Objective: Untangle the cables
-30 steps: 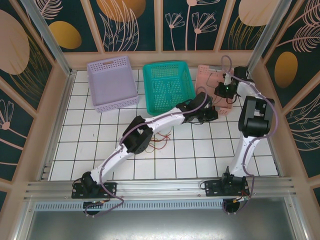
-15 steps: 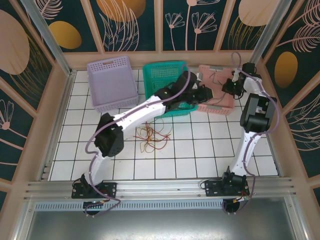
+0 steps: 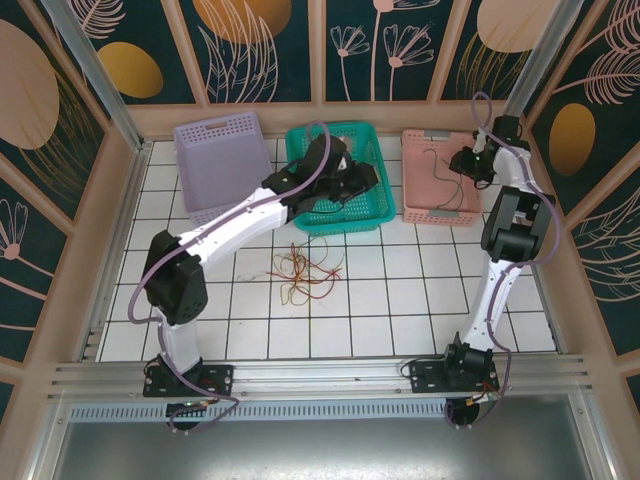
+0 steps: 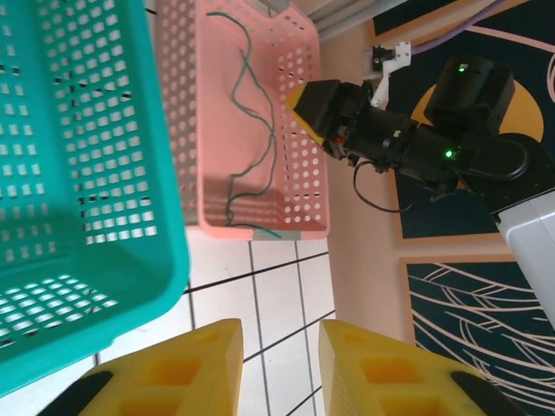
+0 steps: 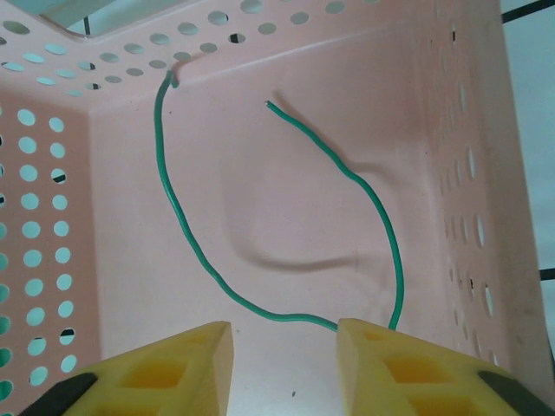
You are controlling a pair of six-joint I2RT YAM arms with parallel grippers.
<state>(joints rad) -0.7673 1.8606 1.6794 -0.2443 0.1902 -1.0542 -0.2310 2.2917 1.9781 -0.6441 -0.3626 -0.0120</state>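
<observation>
top external view: a loose tangle of red, yellow and brown cables (image 3: 305, 270) lies on the tiled table (image 3: 400, 300), just in front of the teal basket (image 3: 340, 222) and apart from both arms. one green cable (image 5: 191, 251) lies by itself, curled on the floor of the pink basket (image 3: 440, 213) at the far right. the lilac basket (image 3: 225, 165) sits at the far left. the left gripper (image 4: 282, 334) hangs over the teal basket, near its right side, its jaws parted by a modest gap with nothing between them. the right gripper (image 5: 286, 334) hangs over the pink basket, looking down into it. its jaws are likewise part open and hold nothing, and the green cable runs along the basket floor below its tips.
</observation>
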